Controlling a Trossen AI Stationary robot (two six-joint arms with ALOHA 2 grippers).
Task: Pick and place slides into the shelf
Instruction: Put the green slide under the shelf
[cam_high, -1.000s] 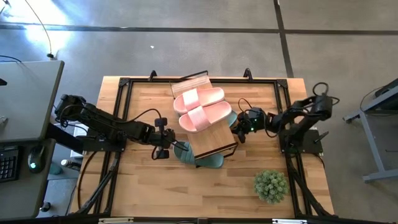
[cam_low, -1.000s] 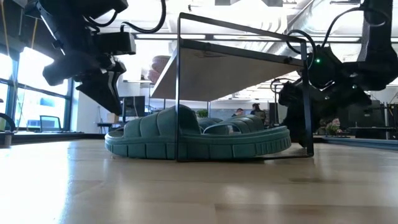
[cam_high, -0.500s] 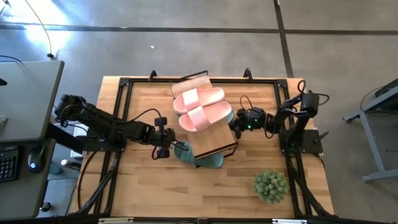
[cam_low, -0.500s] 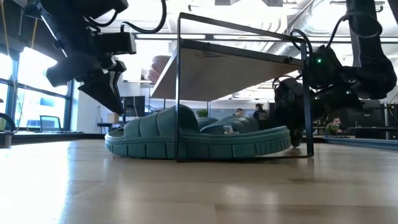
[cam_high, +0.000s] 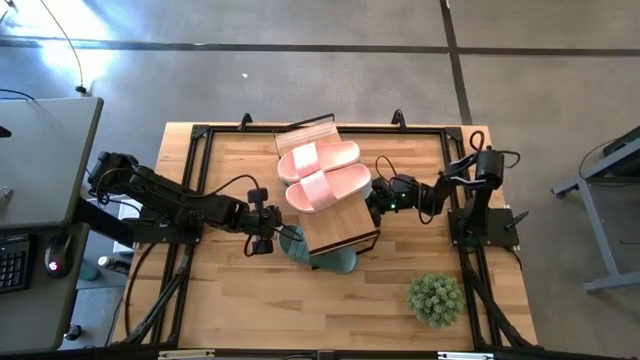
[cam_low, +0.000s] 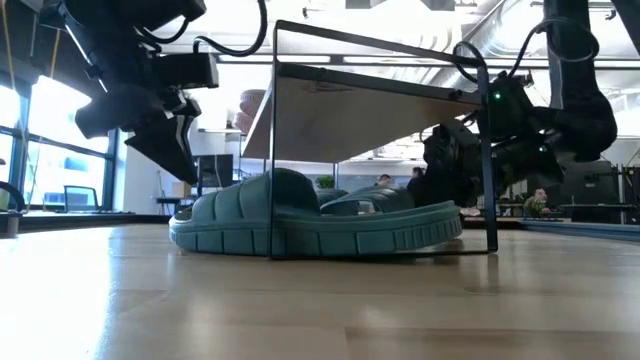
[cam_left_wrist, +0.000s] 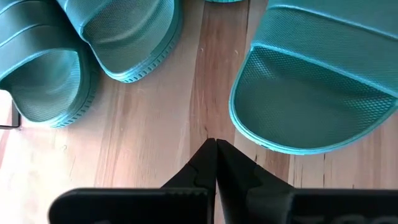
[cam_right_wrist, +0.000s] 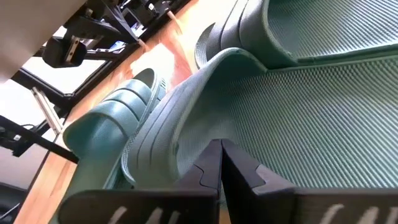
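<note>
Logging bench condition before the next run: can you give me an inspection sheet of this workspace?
Surface: wooden table, bare wood in front.
Job's things: two pink slides on top of the shelf; green slides on the table under it.
Clutter: potted plant near the front right corner.
Grippers: left gripper shut, empty, beside the shelf; right gripper shut, pressed against a green slide.
Cables: black cables along both arms.
Surroundings: desk with keyboard at left, concrete floor.
</note>
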